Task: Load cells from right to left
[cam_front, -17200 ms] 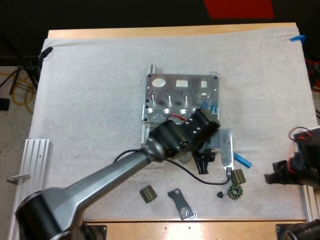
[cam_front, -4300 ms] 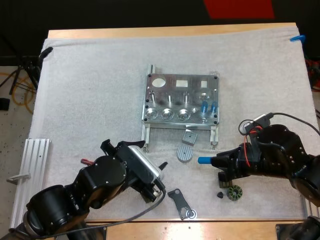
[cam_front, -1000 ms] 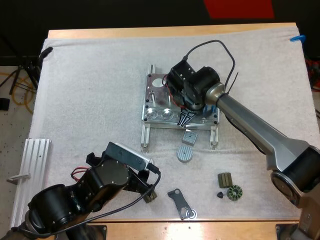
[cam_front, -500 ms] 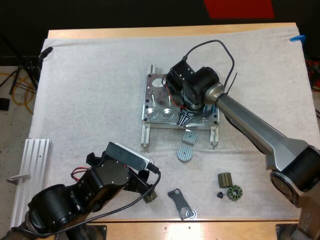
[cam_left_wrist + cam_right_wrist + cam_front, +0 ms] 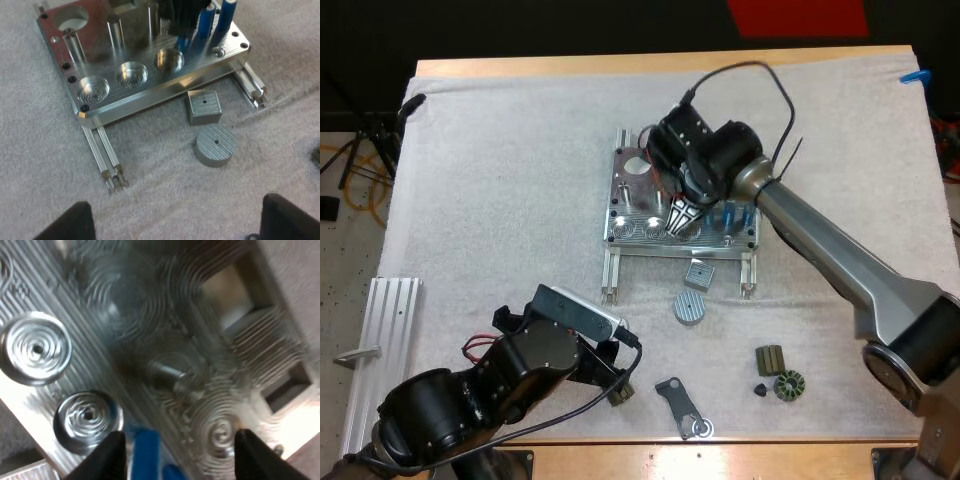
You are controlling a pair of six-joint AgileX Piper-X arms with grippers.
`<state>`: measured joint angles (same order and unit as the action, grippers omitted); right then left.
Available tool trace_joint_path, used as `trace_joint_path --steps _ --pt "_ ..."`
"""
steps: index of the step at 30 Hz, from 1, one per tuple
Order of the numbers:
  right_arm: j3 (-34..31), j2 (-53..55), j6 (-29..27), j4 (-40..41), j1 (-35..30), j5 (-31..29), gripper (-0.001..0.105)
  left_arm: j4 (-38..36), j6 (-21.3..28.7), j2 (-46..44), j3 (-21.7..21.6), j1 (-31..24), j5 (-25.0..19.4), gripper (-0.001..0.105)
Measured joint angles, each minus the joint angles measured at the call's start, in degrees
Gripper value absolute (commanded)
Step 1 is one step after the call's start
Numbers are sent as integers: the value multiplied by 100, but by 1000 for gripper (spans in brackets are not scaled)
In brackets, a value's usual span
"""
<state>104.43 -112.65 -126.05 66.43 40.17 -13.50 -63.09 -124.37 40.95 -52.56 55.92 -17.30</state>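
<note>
In the high view the right pincer (image 5: 682, 216) hangs over the silver metal fixture plate (image 5: 720, 165) at the frame's middle, beside two upright bright blue cylinders (image 5: 737, 213). The left pincer (image 5: 620, 378) is at lower left. In the left wrist view its fingers (image 5: 75, 222) stand wide apart, holding nothing. In the right wrist view the fingers (image 5: 112, 455) are apart, with a blue cylinder (image 5: 146, 450) between them, not gripped.

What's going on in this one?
The right claw is open over the metal fixture, with a blue cylinder standing under it, not gripped. Two more blue cylinders stand at the fixture's right end as the high view shows it. The left claw is open high over the mat, holding nothing. A grey block and a round disc lie loose in front of the fixture.
</note>
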Motion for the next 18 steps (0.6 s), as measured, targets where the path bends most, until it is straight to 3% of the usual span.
trace_joint_path --steps 6,18 --pt "43 222 0 -35 0 -399 48 0 0 0 62 0 0 67" --pt "-319 222 0 144 -33 -414 48 12 0 0 68 0 0 67"
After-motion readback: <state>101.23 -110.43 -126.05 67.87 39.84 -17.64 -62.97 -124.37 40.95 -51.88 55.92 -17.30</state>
